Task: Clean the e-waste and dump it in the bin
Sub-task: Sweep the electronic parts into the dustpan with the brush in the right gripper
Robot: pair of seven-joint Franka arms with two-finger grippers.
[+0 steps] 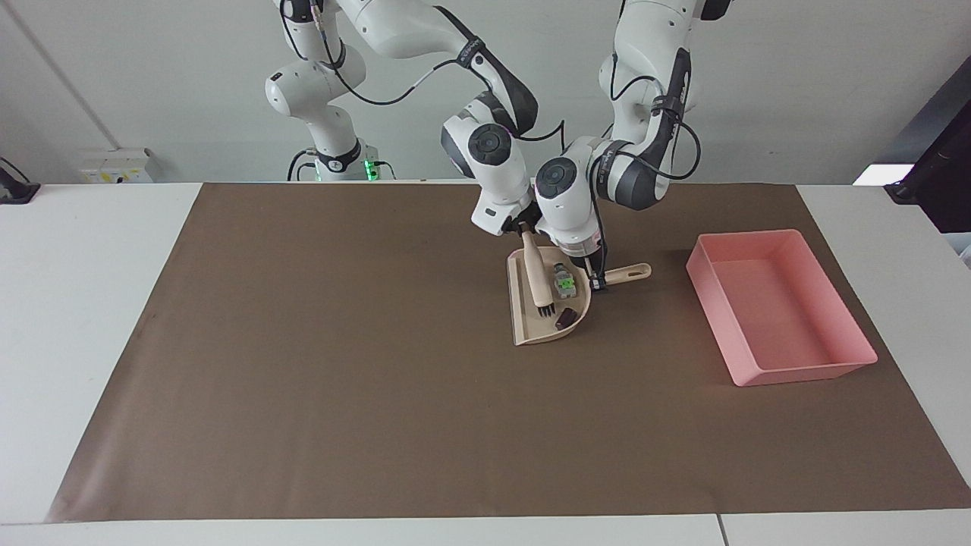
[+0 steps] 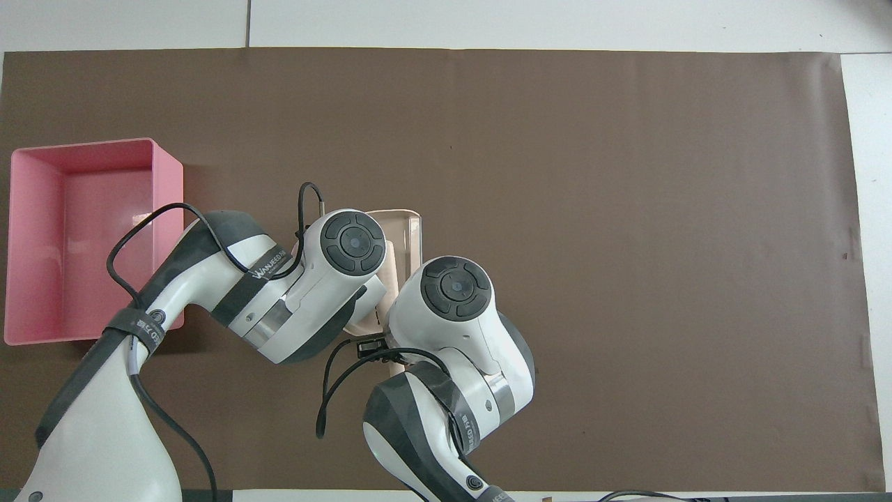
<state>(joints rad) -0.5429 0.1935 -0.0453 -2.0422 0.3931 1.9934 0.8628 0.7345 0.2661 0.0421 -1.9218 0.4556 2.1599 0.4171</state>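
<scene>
Brown-papered worktop (image 1: 303,379): with both small battery-like e-waste pieces (image 1: 564,282) inside the beige plastic dustpan (image 1: 523,327), the right hand (image 1: 525,231), clamped on the wooden-handled brush (image 1: 536,277), should lift clear before the left hand (image 1: 598,276), clamped on the pan's handle, carries it level to the shallow pink plastic bin (image 1: 827,370) at the left arm's end.

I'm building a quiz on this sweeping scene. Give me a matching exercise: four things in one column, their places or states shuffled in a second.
Things:
1. small white-grey piece with green marks
2. beige-handled brush
3. beige plastic dustpan
4. shallow pink plastic tray

Places or states:
A. held by its handle in the left gripper
B. nothing in it
C. lying in the dustpan
D. held in the right gripper, bristles in the dustpan

Pairs: 1-C, 2-D, 3-A, 4-B
</scene>
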